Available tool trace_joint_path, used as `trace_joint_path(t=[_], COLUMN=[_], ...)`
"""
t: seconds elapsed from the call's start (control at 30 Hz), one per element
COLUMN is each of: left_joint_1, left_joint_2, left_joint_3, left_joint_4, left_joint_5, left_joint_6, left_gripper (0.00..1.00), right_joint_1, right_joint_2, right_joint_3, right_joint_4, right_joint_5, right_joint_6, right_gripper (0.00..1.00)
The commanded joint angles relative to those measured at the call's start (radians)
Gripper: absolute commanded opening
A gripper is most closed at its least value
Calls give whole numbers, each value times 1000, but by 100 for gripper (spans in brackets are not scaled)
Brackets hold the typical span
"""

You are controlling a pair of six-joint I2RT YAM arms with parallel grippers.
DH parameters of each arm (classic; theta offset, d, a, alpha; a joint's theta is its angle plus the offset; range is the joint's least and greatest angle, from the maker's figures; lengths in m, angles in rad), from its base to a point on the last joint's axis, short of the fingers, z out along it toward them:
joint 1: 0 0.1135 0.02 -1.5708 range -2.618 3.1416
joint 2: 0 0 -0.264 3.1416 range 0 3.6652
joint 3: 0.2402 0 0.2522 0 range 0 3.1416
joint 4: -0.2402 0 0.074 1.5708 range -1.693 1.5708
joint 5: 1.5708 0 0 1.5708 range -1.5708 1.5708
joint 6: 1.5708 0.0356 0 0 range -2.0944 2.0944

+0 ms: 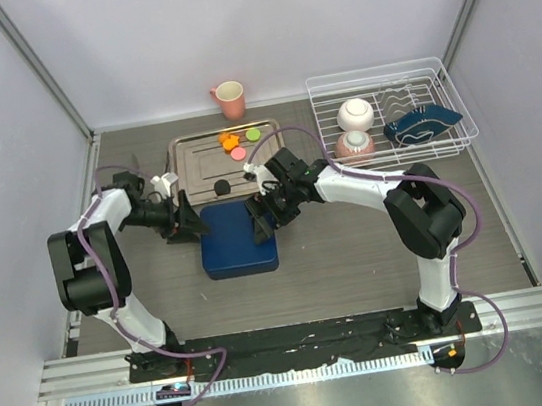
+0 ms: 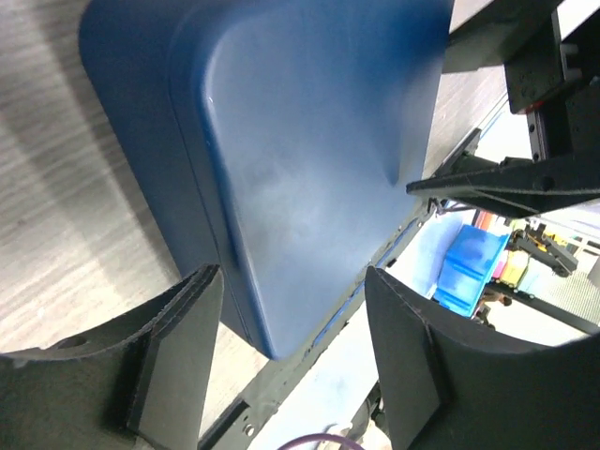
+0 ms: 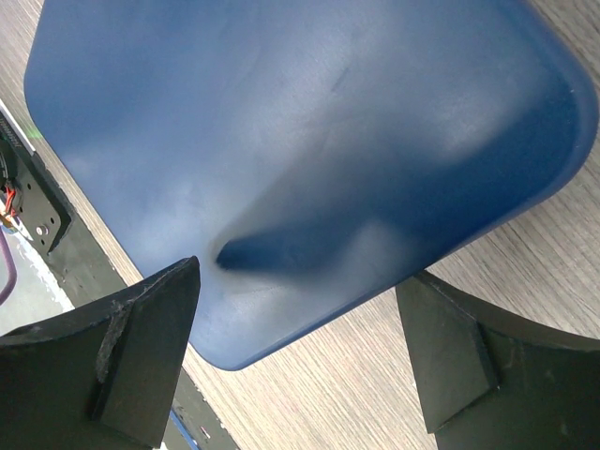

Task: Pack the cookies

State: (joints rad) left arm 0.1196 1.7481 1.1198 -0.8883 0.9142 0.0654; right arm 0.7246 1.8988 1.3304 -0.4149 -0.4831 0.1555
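Grey tabletop (image 1: 359, 251): cookies (image 1: 235, 145) sitting on the tray (image 1: 191, 174) upper centre, none packed; both open hands, left hand (image 1: 185, 221) and right hand (image 1: 261, 216), flanking the closed blue box (image 1: 238, 238).

Blue box (image 1: 238, 238) ran off frame in both wrist views, far edges cut. Top view: its upper corners sat under left gripper (image 1: 189, 222) & right gripper (image 1: 262, 218). Cookies (image 1: 238, 143) on tray (image 1: 193, 153) small but distinct by colour: orange, pink, green. Dark round thing (image 1: 219, 187) on tray unidentifiable.
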Motion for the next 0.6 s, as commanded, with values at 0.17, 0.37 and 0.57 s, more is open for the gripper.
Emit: trace_joint_path(t=[0.17, 0.37, 0.57], left_joint_1=[-3, -3, -1], left_joint_2=[-67, -24, -4], left_joint_3=[-29, -38, -38], left_joint_4=[-143, -161, -163], left_joint_5=[-83, -133, -152], left_joint_6=[97, 125, 120], left_gripper=[69, 70, 70], right_joint_1=[9, 9, 7], right_joint_2=[-53, -53, -35], right_joint_3=[-10, -10, 6], right_joint_4=[36, 33, 30], right_joint_5=[8, 17, 18], right_joint_6=[-25, -34, -31], right_gripper=[90, 90, 90])
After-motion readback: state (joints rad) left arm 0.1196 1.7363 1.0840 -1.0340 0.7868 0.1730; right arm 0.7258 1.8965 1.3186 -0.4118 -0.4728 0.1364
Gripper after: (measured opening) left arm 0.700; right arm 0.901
